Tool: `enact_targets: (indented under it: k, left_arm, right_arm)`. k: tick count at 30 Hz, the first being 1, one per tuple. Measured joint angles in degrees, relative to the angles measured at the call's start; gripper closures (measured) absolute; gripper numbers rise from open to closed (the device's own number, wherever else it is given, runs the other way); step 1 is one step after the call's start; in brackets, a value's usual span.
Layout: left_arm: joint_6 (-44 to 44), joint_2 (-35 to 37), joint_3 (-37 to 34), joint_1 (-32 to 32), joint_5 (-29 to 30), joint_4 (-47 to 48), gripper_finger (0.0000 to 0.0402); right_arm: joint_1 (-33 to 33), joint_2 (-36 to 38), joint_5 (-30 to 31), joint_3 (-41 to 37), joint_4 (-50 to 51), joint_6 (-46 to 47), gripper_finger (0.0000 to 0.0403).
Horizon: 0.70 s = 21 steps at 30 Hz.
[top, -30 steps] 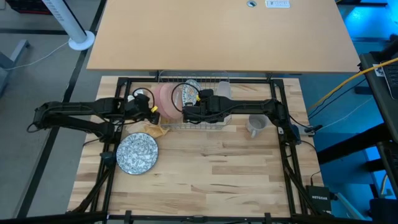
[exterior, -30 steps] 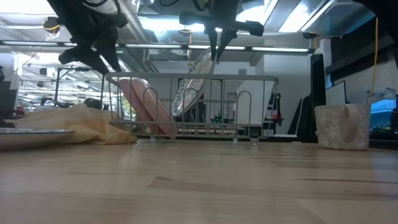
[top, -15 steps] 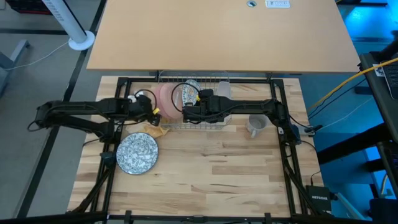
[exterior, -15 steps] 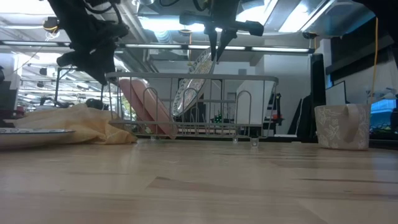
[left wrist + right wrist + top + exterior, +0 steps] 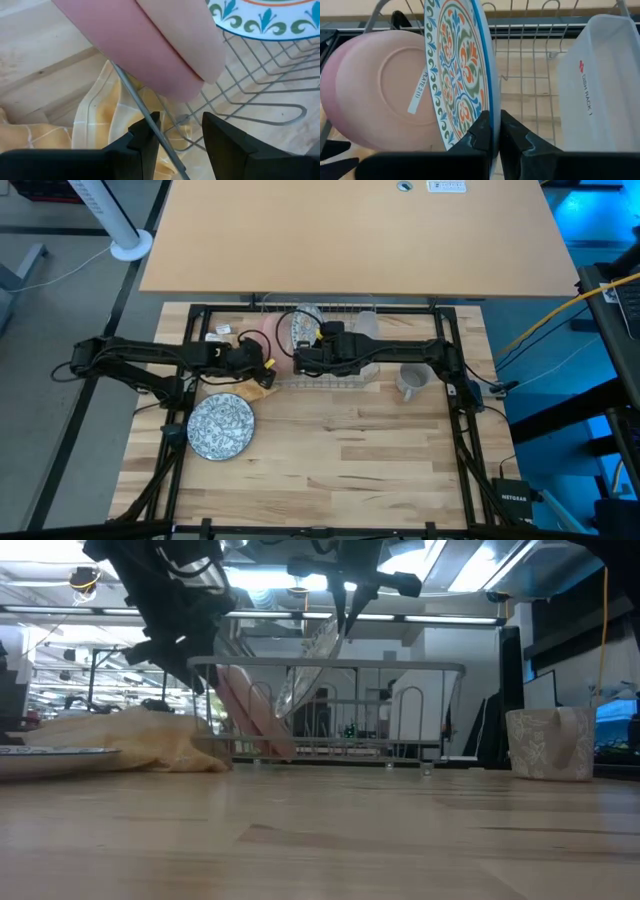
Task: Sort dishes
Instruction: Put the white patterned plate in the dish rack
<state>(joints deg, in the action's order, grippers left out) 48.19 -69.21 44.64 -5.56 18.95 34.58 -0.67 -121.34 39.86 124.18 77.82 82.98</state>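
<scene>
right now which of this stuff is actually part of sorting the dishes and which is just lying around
Part of the job:
- pink plates standing in the rack
- patterned plate clamped in the right gripper
- speckled plate lying on the table
- grey mug
- wire rack

Just lying about:
- yellow cloth
- white plastic tray

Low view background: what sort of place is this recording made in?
Probably a robotics lab or workshop: ceiling strip lights over open floor, a computer monitor behind the wooden table, and framed benches farther back.

One camera looks straight down, one level from the tabletop; both share the silver wire rack [image 5: 330, 350].
</scene>
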Motion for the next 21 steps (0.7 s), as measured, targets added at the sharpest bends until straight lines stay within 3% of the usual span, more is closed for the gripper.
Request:
enact_targets:
  k: [8, 21]
  left_arm:
    - [-0.40, -0.04, -0.07, 0.88, -0.98, 0.45, 0.0265]
    - [-0.79, -0.13, -0.19, 1.00, -2.03, 0.69, 0.0265]
  right_arm:
    - [-0.10, 0.00, -0.97, 0.00, 4.12, 4.41, 0.0386]
    - [0.06, -0.22, 0.58, 3.08, 5.02, 4.01, 0.0386]
